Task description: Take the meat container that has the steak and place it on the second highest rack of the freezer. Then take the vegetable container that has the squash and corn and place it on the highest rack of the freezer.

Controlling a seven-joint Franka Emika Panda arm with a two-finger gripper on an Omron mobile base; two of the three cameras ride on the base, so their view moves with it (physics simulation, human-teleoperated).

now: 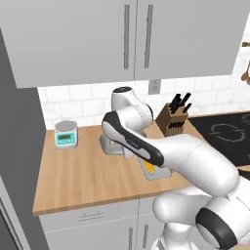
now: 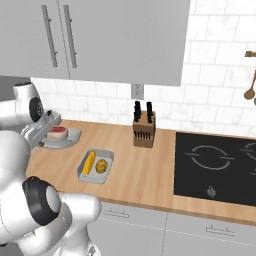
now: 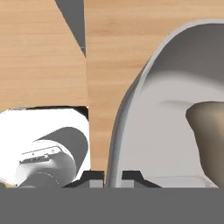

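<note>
Hand (image 3: 106,176) is clamped shut on the near rim of the meat tray (image 2: 62,138) w/ steak (image 2: 57,131), on the table (image 2: 150,165) left of the knife block (image 2: 143,129), veg tray (image 2: 96,165) just beside.

The wooden tabletop (image 2: 145,165) runs below grey wall cabinets (image 2: 115,40) and a white tiled backsplash (image 2: 215,75). A grey vegetable container (image 2: 95,166) sits near the front edge, holding the corn (image 2: 89,163) on its left and the squash (image 2: 102,165) beside it on the right. Farther back left, a grey meat container (image 2: 61,138) holds the steak (image 2: 57,131); the white arm (image 2: 27,125) reaches down to its left rim. A knife block (image 2: 144,130) stands by the wall. A black cooktop (image 2: 217,167) lies to the right.
</note>
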